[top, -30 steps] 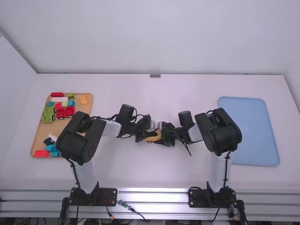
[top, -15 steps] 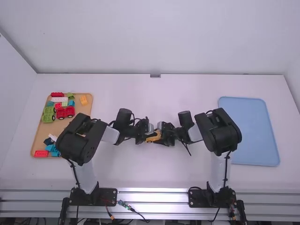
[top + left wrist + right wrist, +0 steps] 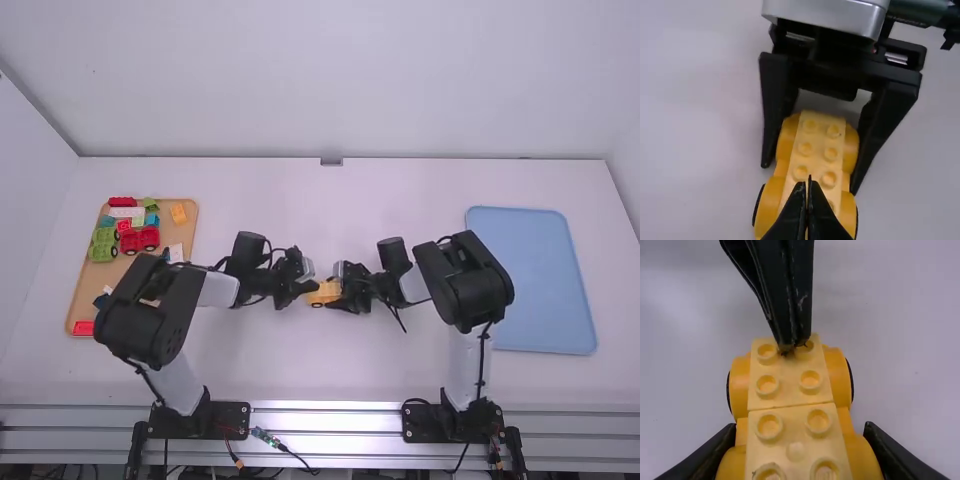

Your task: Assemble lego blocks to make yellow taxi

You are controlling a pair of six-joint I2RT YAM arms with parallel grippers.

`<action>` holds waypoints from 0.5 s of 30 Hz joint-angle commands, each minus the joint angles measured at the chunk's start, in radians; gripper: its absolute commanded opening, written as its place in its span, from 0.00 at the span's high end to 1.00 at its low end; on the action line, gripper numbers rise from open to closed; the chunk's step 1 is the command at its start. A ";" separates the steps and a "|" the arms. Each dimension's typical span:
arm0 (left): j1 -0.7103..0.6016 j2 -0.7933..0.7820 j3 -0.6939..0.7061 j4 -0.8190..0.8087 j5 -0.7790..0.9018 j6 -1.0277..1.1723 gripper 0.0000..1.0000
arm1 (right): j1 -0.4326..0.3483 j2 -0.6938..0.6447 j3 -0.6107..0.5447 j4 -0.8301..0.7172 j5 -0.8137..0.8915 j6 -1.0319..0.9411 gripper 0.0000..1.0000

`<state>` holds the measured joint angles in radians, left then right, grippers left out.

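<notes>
In the high view my left gripper (image 3: 311, 284) is at the left end of the yellow car (image 3: 323, 294), and my right gripper (image 3: 343, 287) holds its right end, near mid-table. The left wrist view has my left gripper (image 3: 808, 184) with both fingertips together above the studs of the yellow car (image 3: 815, 150); the other gripper's fingers flank the car's far part. In the right wrist view my right gripper (image 3: 800, 432) grips the sides of the yellow car (image 3: 790, 390). Left fingertips (image 3: 795, 335) stand at its far studs; whether they touch is unclear.
At the left lies an orange-brown tray (image 3: 88, 290) with a green vehicle (image 3: 104, 244), a red vehicle (image 3: 139, 239), a yellow brick (image 3: 178, 213) and several other bricks. A blue tray (image 3: 532, 280) lies on the right. The left arm overhangs the brick tray's near part.
My left gripper and forearm have shifted left, and its elbow has swung left over the brick tray. More of the car's left end shows. The right arm has stayed nearly still, holding the car.
</notes>
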<state>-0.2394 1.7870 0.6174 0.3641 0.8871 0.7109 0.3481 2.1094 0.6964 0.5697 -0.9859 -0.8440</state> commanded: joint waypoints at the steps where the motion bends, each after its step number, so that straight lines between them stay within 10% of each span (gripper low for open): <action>1: -0.006 -0.005 0.015 -0.097 -0.014 0.120 0.98 | -0.001 0.011 0.011 -0.001 -0.012 0.010 0.51; 15: -0.026 -0.001 -0.007 -0.140 -0.235 0.063 0.98 | 0.000 0.011 0.011 -0.001 -0.017 0.010 0.51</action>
<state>-0.2520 1.7699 0.6476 0.2470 0.8394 0.7959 0.3489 2.1090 0.6964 0.5735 -0.9836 -0.8471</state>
